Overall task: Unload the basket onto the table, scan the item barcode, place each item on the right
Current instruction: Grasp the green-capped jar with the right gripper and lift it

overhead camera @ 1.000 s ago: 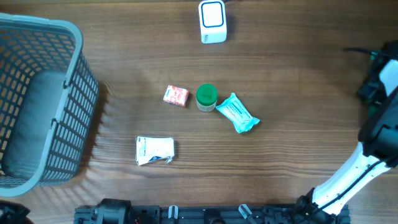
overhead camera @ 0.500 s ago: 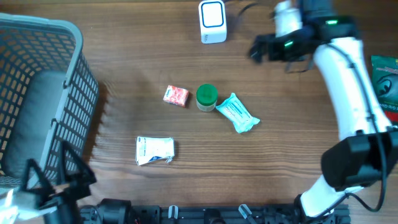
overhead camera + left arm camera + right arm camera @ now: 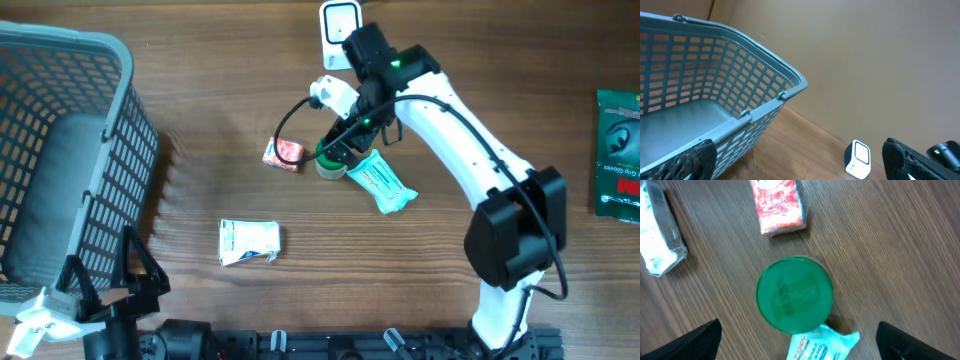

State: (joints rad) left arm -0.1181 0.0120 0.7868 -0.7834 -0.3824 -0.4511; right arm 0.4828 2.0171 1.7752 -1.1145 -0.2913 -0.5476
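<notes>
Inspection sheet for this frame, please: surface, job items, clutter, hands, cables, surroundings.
Surface: brown wood-grain table, no spills seen.
Job's things: white box-shaped barcode scanner at far edge; green-lidded round jar, small red packet, teal plastic pouch, white crumpled sachet mid-table.
Clutter: grey plastic mesh basket left; green printed bag right edge.
Hands: right hand open above the jar; left hand open, empty, beside the basket.
Cables: black cable looping off the right wrist.
Surroundings: plain beige wall.
</notes>
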